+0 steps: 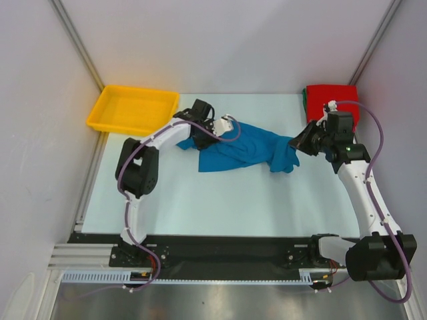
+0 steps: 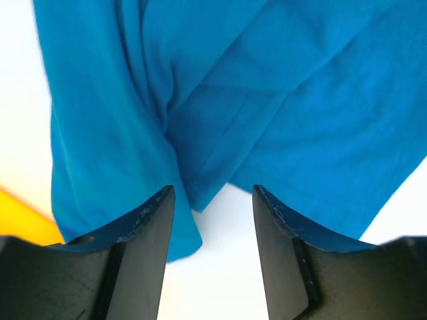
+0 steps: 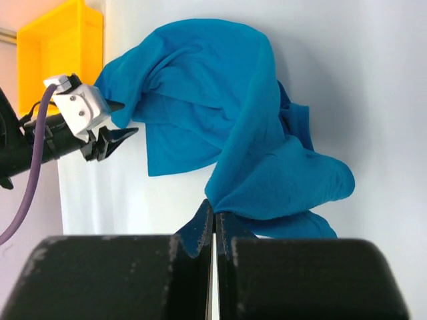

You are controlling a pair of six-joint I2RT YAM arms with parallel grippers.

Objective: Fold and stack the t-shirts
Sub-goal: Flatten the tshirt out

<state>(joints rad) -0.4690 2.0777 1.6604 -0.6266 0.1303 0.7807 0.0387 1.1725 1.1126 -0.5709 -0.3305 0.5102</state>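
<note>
1. Bench [image 1: 233, 200]: pale surface under both tools, carrying all the items below.
2. Blue t-shirt [image 1: 250, 150]: crumpled and unfolded, stretched between the two tools. Its bulk lies on the bench, straight ahead of the left tool's fingers and to the left of the right tool.
3. Yellow tray [image 1: 133, 89]: behind and to the left of the left tool, well apart from the right tool.
4. Red t-shirt [image 1: 330, 95]: folded at the far corner just behind the right tool, with a green edge showing on its left side. It is well apart from the left tool.
5. Right tool [image 3: 213, 213]: clenched, jaws pressed nearly together, grasping a bunched fold at the blue t-shirt's right end.
6. Left tool [image 2: 213, 193]: released, jaws spread. The shirt's left hem is just past the fingertips, and bare bench shows between them.
</note>
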